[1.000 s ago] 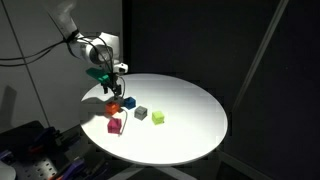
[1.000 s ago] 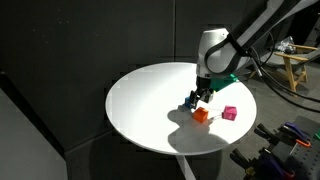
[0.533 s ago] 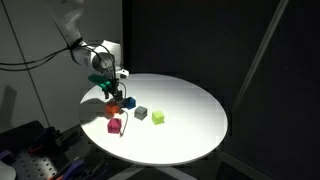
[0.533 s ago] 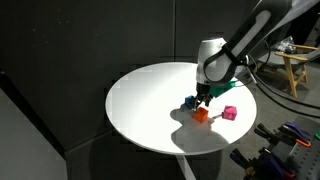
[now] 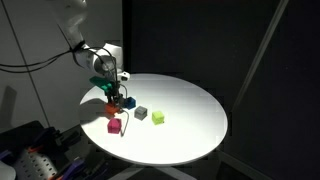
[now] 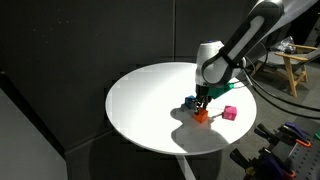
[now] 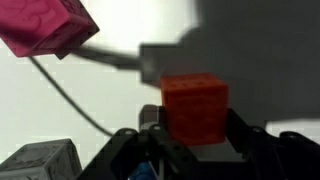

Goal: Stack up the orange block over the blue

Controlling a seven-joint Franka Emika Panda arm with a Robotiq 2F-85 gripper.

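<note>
The orange block (image 7: 195, 108) sits on the round white table (image 5: 190, 100), and the fingers of my gripper (image 7: 195, 130) press against its left and right sides. In both exterior views the gripper (image 5: 117, 99) (image 6: 201, 106) reaches straight down onto the orange block (image 5: 115, 106) (image 6: 200, 115). The blue block (image 5: 129, 102) (image 6: 189, 101) rests on the table right beside it, apart from the fingers.
A magenta cube (image 5: 115, 125) (image 6: 229, 112) (image 7: 50, 25) lies close by, near the table's edge. A dark grey cube (image 5: 141, 113) (image 7: 40, 160) and a green cube (image 5: 158, 118) stand further in. Dark curtains surround the table (image 6: 150, 100).
The gripper has come down over the orange block and its fingers have closed in from wide open onto the block's sides. The cubes have not moved.
</note>
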